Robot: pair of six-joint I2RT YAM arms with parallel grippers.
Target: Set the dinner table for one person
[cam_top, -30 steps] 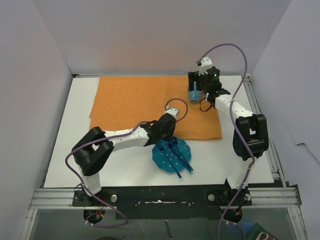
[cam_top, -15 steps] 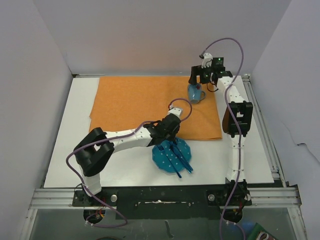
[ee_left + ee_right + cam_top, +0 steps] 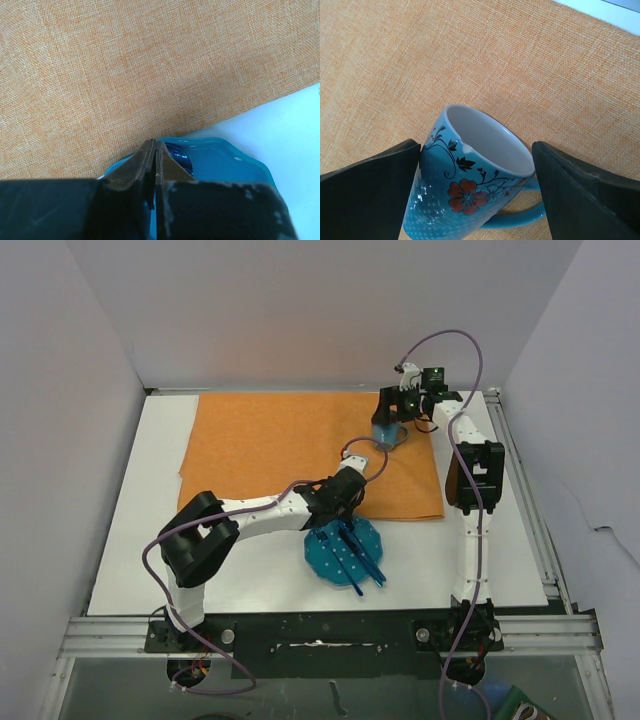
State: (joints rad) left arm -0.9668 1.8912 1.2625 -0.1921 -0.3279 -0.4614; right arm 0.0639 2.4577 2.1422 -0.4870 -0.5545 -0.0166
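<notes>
R claw (image 3: 476,145) wide open astride mug (image 3: 465,195) on cloth (image 3: 395,60), no grip; L claw (image 3: 154,145) shut at plate (image 3: 220,160) rim by cloth.

Back wall (image 3: 320,310): 12 o'clock, plain, pale lilac-white.
Left wall (image 3: 50,490): 9 o'clock, same pale panel, bare.
Right wall (image 3: 590,440): 3 o'clock, pale, shaded.
Furniture: the dinner table (image 3: 140,540), white, filling the middle.
Metal rail (image 3: 330,632): 6 o'clock, along the table's near edge.
Light: soft and even.

My left arm (image 3: 255,515) and right arm (image 3: 470,465) wear white shells with black joints. A purple cable (image 3: 450,335) runs along each. My fingers (image 3: 365,190) are matte black; a green light (image 3: 437,371) glows on my right wrist.
</notes>
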